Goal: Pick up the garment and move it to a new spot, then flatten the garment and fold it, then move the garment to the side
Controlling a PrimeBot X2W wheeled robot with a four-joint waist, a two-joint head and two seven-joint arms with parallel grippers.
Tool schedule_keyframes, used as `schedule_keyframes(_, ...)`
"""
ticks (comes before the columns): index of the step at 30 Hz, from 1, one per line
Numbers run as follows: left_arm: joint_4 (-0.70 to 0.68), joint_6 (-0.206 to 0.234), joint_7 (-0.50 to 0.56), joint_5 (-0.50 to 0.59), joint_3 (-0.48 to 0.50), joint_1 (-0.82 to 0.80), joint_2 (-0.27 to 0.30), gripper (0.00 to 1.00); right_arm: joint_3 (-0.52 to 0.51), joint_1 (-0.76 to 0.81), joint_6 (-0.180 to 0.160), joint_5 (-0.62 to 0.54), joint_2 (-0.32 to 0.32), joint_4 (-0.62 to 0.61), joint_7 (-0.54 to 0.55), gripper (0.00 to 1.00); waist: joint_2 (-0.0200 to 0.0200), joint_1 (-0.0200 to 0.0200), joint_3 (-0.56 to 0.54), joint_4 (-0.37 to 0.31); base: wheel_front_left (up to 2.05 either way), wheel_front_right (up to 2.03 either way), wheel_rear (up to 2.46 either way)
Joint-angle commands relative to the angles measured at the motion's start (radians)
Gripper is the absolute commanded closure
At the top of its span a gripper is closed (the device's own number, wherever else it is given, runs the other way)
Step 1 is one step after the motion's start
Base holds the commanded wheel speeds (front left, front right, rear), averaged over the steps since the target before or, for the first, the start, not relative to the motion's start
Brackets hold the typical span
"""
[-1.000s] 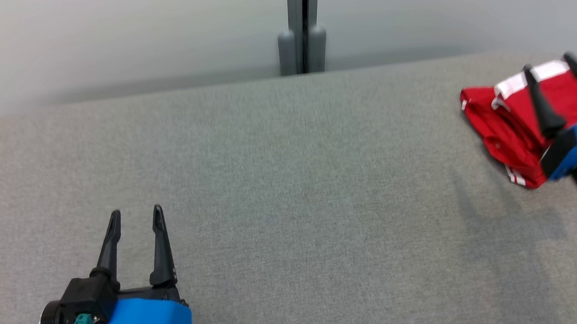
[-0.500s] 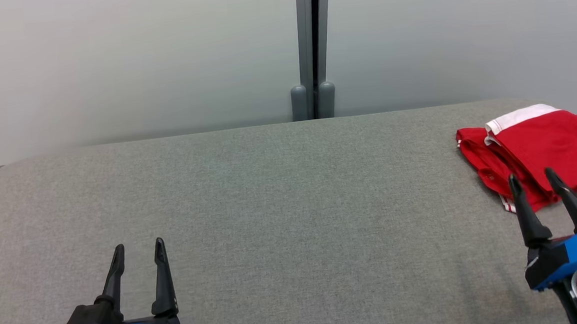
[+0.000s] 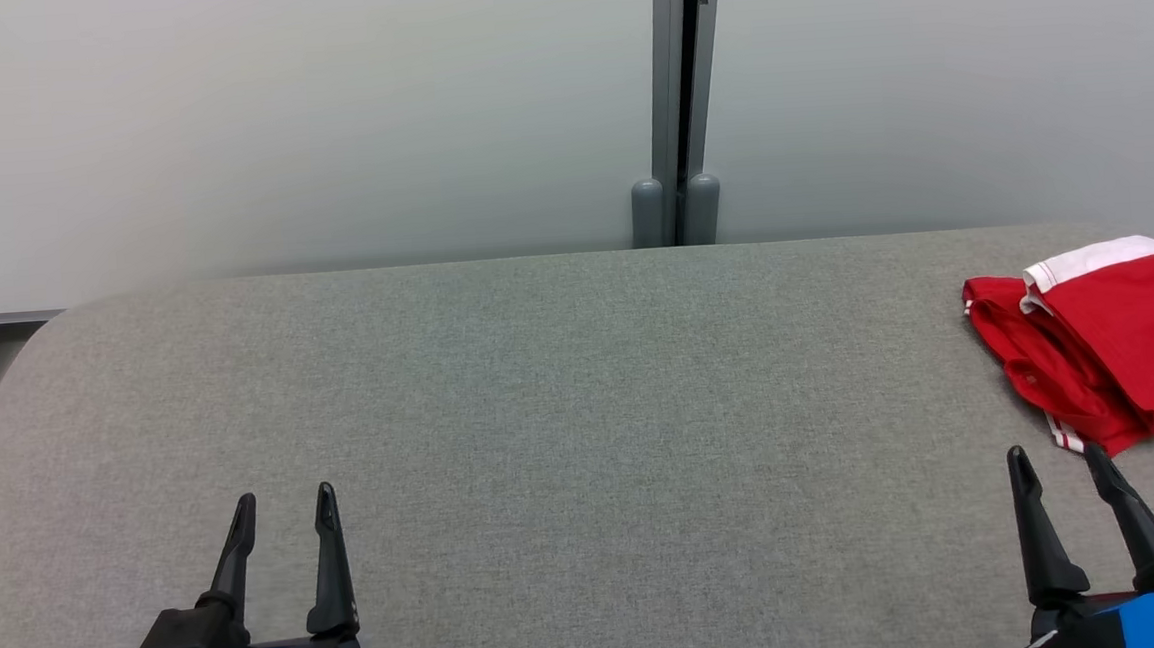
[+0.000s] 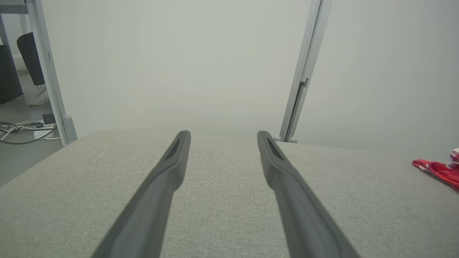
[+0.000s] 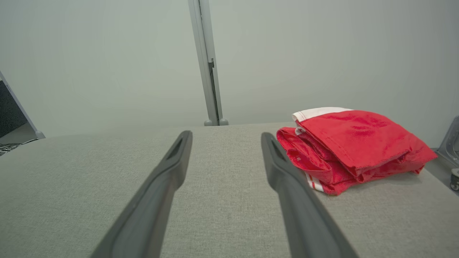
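The red garment (image 3: 1109, 342) lies folded at the right end of the counter (image 3: 583, 414), so I judge the task is finished. My left gripper (image 3: 285, 494) and right gripper (image 3: 1055, 452) have fingers apart and hold nothing. A second ago the right gripper was over the garment; now it is drawn back, clear of it.

Grey fabric table (image 3: 561, 385); folded red garment (image 3: 1109, 342) lying at far right edge.

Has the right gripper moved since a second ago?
Yes. The right gripper was over the garment; now it has drawn back, open, clear of the garment's near edge.
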Motion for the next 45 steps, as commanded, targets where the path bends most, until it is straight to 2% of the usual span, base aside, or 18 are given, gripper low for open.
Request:
schedule_keyframes(1, 0.004, 0.0, -0.004, 0.003, 0.002, -0.02, 0.004, 0.0, 0.001, 0.021, 0.0, -0.009, 0.015, -0.016, 0.005, 0.0, 0.0001, 0.0001, 0.0, 0.004, 0.0, 0.0, 0.0)
schedule_keyframes(12, 0.014, -0.002, -0.004, 0.002, -0.006, -0.027, 0.003, 0.0, 0.046, 0.006, 0.0, -0.022, 0.056, -0.002, -0.011, 0.0, 0.0001, 0.0001, -0.005, 0.017, 0.0, 0.0, 0.0)
schedule_keyframes(38, 0.042, 0.005, -0.004, -0.01, -0.001, -0.028, -0.009, 0.0, 0.062, 0.005, 0.0, -0.009, 0.057, 0.058, -0.035, 0.0, 0.0001, 0.0001, -0.011, 0.013, 0.0, 0.0, 0.0)
schedule_keyframes(39, 0.044, 0.003, 0.0, -0.009, -0.002, -0.016, -0.008, 1.0, 0.062, 0.013, 0.0, -0.006, 0.057, 0.062, -0.036, 1.0, 0.0001, 0.0001, -0.011, 0.013, 0.0, 0.0, 0.0)
schedule_keyframes(42, 0.071, 0.003, 0.006, -0.011, -0.003, 0.003, -0.015, 1.0, 0.062, 0.021, 0.0, -0.003, 0.059, 0.091, -0.033, 1.0, 0.0001, 0.0001, -0.011, 0.013, 0.0, 0.0, 0.0)
schedule_keyframes(45, 0.078, -0.001, 0.024, -0.059, 0.01, -0.002, -0.018, 1.0, 0.058, 0.011, 0.0, 0.048, 0.06, 0.102, -0.021, 1.0, 0.0001, 0.0001, -0.01, 0.011, 0.0, 0.0, 0.0)
